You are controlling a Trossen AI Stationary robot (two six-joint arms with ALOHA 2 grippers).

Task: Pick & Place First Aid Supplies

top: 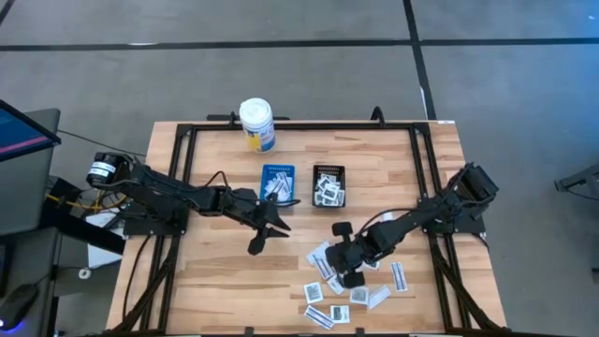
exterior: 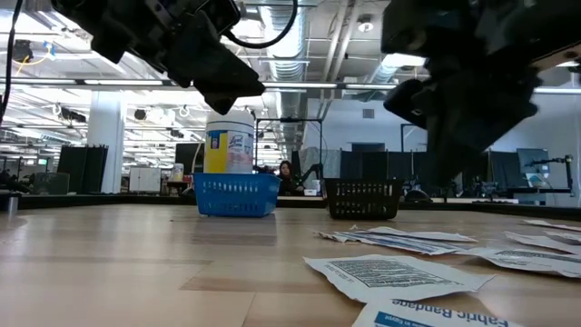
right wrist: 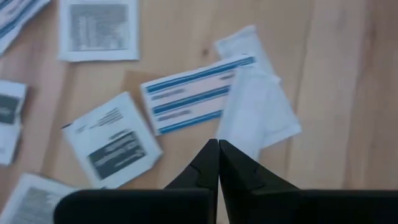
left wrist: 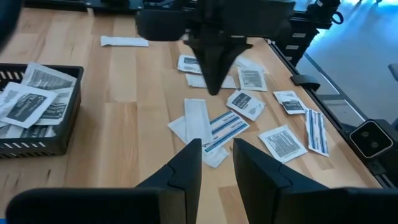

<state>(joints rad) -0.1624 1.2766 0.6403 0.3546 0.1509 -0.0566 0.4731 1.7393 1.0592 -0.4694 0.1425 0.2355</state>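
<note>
Packets (top: 351, 281) are partly sorted, I judge: a few sit in the blue tray (top: 278, 174) and more in the black tray (top: 328, 175), side by side near the middle of the table (top: 215, 290), with the white bottle (top: 256, 124) just behind the blue one. The bulk is left, though, scattered loose on the wood in front of the trays toward my right side, squarish ones and narrow strips overlapping.

My right gripper (right wrist: 218, 152) hangs low over that scatter, fingers pressed together, tips above a plain white packet (right wrist: 255, 115) beside a blue-striped strip (right wrist: 196, 93). I see nothing pinched between them. My left gripper (left wrist: 216, 152) hovers in front of the blue tray, fingers slightly spread with a gap between them, empty as far as I can see.

Hard to make out: whether the right tips touch the packet or hover just over it. The level view hides both grippers' tips behind dark blurred bulk, and a person (exterior: 287, 173) shows far behind the trays. I can't count what's in the trays.
</note>
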